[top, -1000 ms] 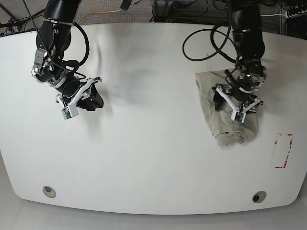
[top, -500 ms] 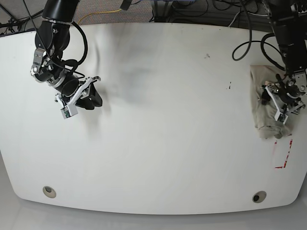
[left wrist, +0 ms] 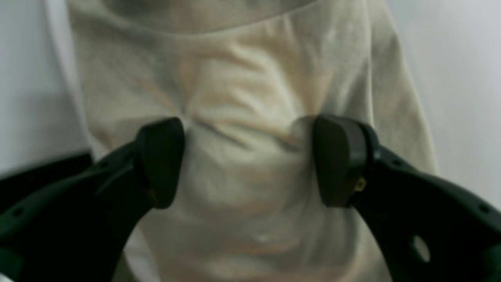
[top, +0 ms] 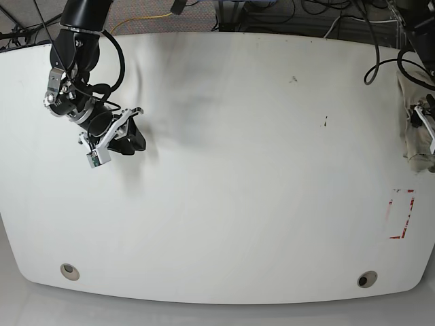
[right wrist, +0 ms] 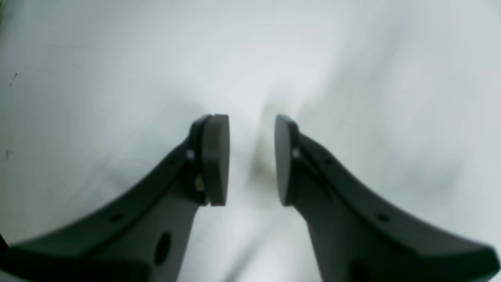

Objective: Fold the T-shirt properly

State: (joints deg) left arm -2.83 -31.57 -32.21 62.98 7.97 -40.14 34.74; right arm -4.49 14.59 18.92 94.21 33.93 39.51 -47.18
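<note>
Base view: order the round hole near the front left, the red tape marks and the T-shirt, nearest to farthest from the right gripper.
From the right gripper:
1. Round hole, front left.
2. Red tape marks and T-shirt, both far across the table: too close to call.

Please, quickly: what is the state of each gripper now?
Left gripper: open wide, fingers pressing on the T-shirt.
Right gripper: partly open, holding nothing.

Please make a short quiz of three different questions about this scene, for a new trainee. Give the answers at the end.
1. True or false: the right gripper holds the T-shirt.
2. Over what does the left gripper stand? A) bare table B) the T-shirt C) a red mark
3. Fill in: in the base view the T-shirt lies at the table's ____ edge.

Key: 1 false, its jaws are apart over bare table; 2 B; 3 right.
</note>
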